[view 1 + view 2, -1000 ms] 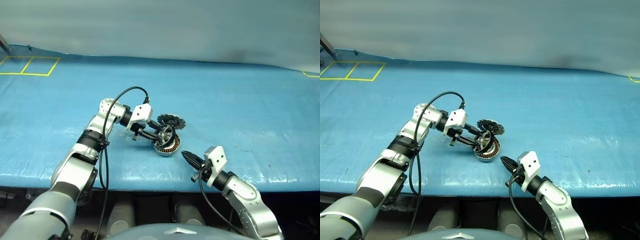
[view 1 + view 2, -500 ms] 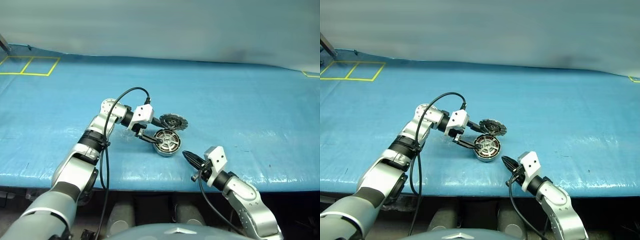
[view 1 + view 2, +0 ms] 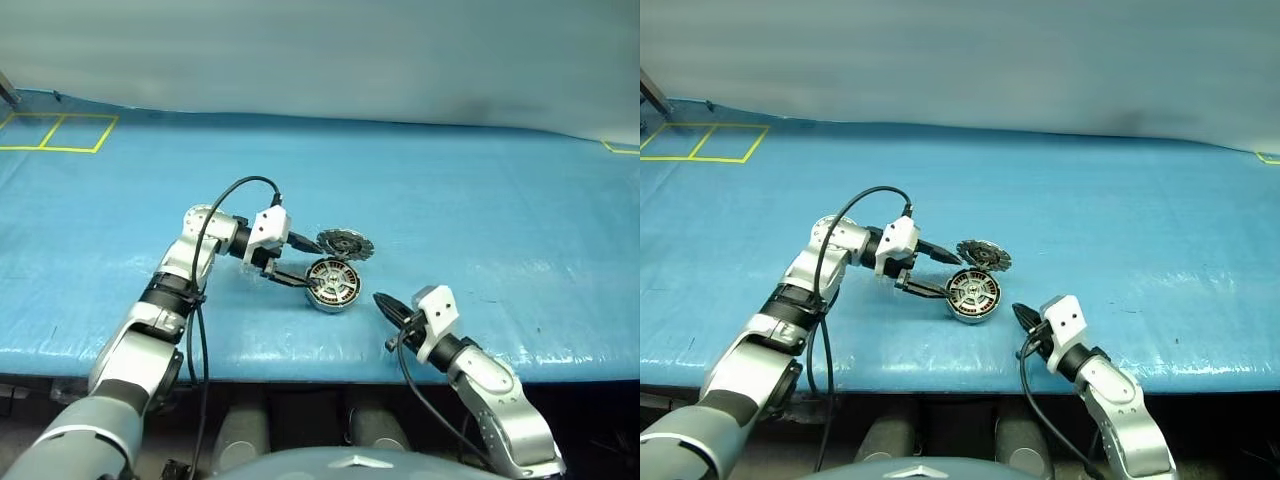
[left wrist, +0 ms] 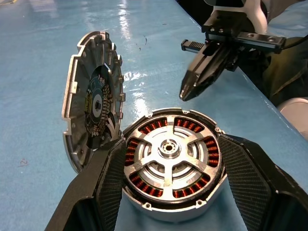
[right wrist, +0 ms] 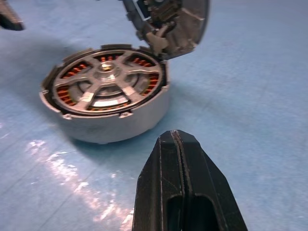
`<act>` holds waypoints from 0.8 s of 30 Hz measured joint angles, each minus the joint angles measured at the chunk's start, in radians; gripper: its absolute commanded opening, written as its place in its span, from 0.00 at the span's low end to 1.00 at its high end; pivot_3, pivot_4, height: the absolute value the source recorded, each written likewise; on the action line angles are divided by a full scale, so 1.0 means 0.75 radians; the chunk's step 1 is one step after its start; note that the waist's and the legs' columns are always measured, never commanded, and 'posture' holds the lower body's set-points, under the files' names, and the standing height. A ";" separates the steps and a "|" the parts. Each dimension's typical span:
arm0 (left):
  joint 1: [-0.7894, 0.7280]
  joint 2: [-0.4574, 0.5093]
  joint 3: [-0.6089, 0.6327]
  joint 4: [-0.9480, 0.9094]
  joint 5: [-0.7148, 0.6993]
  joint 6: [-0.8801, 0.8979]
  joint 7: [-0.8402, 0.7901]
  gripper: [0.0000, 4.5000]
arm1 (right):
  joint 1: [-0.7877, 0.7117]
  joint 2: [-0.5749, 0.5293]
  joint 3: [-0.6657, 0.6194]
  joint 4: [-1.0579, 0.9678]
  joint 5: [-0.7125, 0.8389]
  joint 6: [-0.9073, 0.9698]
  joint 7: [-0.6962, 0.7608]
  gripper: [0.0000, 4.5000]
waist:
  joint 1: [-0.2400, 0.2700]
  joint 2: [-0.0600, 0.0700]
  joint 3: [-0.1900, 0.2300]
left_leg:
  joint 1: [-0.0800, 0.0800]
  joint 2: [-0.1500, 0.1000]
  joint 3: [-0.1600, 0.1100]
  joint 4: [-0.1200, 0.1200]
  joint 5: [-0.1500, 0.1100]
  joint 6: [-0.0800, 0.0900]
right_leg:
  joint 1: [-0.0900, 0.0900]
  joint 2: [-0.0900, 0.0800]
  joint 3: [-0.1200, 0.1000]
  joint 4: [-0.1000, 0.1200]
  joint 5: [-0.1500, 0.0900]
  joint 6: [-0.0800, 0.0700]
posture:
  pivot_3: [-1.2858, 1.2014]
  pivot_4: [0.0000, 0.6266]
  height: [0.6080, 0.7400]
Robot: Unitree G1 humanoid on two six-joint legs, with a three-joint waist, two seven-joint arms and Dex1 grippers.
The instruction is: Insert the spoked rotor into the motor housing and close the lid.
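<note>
I see my left gripper [image 4: 168, 192] with its two black fingers [image 4: 108, 183] spread apart, one on each side of the motor housing [image 4: 171, 211], and I cannot tell if they touch its wall; nothing is clamped between them. The motor housing sits flat on the blue table cover [image 3: 480, 200], near the front edge and about in the middle of the scene. Inside it I see the ring of copper-brown windings, and the spoked rotor [image 4: 168, 156] lies on top of them, seated level in the housing with its hub at the centre. The lid [image 4: 91, 103] stands open, nearly upright, joined to the housing at the far edge, with its inner side turned toward the housing. My right gripper [image 5: 180, 144] has its fingers pressed together and holds nothing. It hangs to the right of the housing and a little nearer to me, its tip pointing toward the housing but clearly apart from it. At the far left corner of the cover there are yellow tape squares [image 3: 55, 130].
</note>
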 measured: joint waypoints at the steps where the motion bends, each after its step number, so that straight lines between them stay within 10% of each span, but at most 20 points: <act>1: 0.030 0.012 0.006 -0.031 -0.008 0.016 0.013 0.73 | -0.014 -0.001 -0.008 0.004 -0.010 0.012 -0.016 0.00 | 0.001 0.000 0.000 | 0.000 0.000 0.000 0.000 0.000 0.000 | 0.000 0.000 0.000 0.001 0.000 0.000 | 0.52 0.24 1.00; 24: 0.378 0.038 0.104 -0.325 -0.131 0.167 0.302 0.73 | -0.827 -0.078 0.003 0.395 -0.114 0.324 0.038 0.00 | -0.013 0.000 0.001 | 0.002 0.000 0.001 0.005 0.001 0.001 | -0.001 0.000 0.002 0.011 0.000 -0.001 | 0.52 0.24 1.00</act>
